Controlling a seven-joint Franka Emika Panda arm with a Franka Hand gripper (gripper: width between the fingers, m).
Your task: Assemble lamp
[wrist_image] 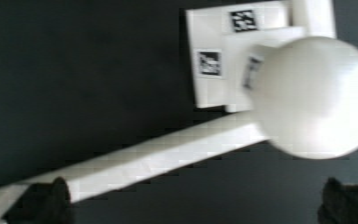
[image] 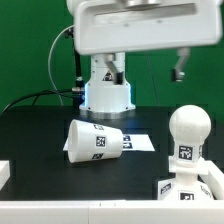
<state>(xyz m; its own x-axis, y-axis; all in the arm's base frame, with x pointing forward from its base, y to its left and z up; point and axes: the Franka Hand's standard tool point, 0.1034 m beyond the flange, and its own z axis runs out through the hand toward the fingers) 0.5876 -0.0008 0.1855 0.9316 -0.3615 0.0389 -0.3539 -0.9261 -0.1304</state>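
Observation:
The round-headed bulb (image: pixel 187 128) stands upright on the flat square base (image: pixel 168 189) at the exterior view's lower right. The tapered shade (image: pixel 93 140) lies on its side in the middle of the table. My gripper (image: pixel 178 71) hangs high above the bulb, open and empty. In the wrist view the bulb's head (wrist_image: pixel 311 95) is seen from above, with the tagged base (wrist_image: pixel 231 45) partly hidden under it. My gripper (wrist_image: pixel 197 200) has its two dark fingertips (wrist_image: pixel 41 200) wide apart, with nothing between them.
The marker board (image: pixel 138 143) lies flat behind the shade. The robot's white body (image: pixel 107 92) stands at the back. A white bar (wrist_image: pixel 149 158) runs across the black table beside the bulb. A white edge piece (image: pixel 4 174) sits at the exterior view's left.

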